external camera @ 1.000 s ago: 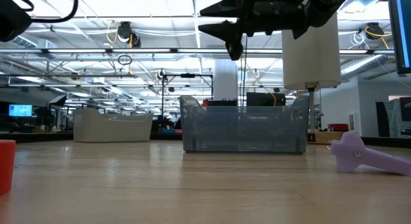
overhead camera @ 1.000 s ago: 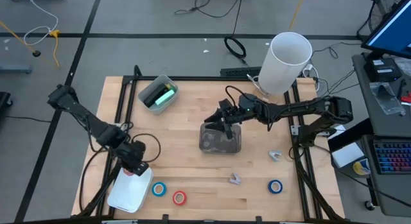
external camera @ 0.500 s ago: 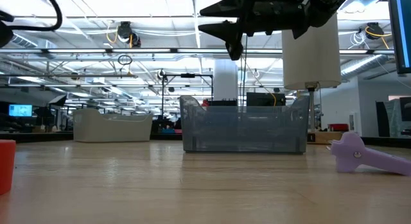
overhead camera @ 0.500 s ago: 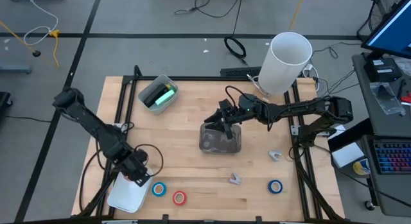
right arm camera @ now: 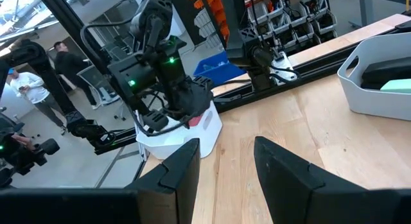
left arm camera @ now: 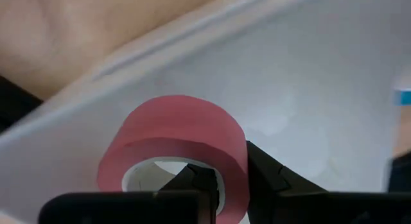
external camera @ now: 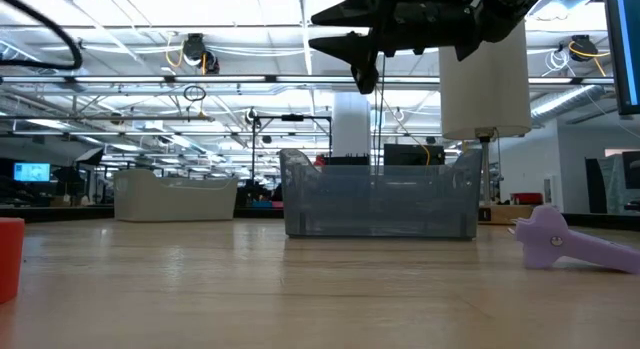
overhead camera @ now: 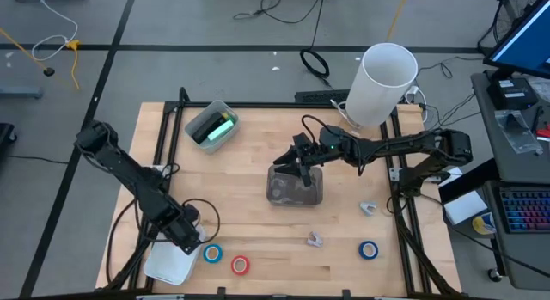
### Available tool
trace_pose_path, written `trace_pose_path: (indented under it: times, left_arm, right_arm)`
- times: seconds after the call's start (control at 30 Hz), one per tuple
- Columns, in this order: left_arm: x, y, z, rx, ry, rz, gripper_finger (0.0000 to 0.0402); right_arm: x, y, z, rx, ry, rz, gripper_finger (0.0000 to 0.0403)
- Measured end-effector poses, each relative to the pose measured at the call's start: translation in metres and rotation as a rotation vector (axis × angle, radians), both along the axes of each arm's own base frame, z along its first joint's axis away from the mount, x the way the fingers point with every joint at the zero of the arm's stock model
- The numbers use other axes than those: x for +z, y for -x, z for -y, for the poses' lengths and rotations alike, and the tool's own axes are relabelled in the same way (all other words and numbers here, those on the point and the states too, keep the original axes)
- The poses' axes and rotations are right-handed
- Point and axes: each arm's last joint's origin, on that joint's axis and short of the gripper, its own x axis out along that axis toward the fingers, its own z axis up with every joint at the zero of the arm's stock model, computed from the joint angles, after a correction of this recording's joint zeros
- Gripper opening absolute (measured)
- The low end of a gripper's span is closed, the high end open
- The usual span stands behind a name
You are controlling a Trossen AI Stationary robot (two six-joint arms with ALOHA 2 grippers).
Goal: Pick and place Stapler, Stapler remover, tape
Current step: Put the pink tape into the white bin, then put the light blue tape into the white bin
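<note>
The left gripper (left arm camera: pixel 221 179) is clamped on a red tape roll (left arm camera: pixel 173 147), one finger through its core, low over the white tray (overhead camera: pixel 168 261); release only once it rests flat inside; the right gripper (overhead camera: pixel 302 158) hangs part-open above the clear bin (overhead camera: pixel 295 188)

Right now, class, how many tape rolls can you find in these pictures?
4: a red roll held by the left hand over the white tray; a blue roll and red one beside it; another blue front right.
</note>
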Motion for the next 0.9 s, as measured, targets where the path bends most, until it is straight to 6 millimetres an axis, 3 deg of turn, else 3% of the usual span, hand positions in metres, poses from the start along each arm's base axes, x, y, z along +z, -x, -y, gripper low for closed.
trace_pose_path:
  times: [0.37, 0.9]
  left_arm:
    - [-0.0068, 0.0029, -0.0035, -0.004, -0.030, -0.008, 0.0056]
    - [-0.0070, 0.0019, -0.0039, -0.018, -0.046, 0.023, 0.0172]
  right_arm:
    - [0.0000, 0.0000, -0.0001, 0.002, 0.000, 0.000, 0.0141]
    - [0.0000, 0.0000, -0.0002, 0.002, -0.001, 0.000, 0.0140]
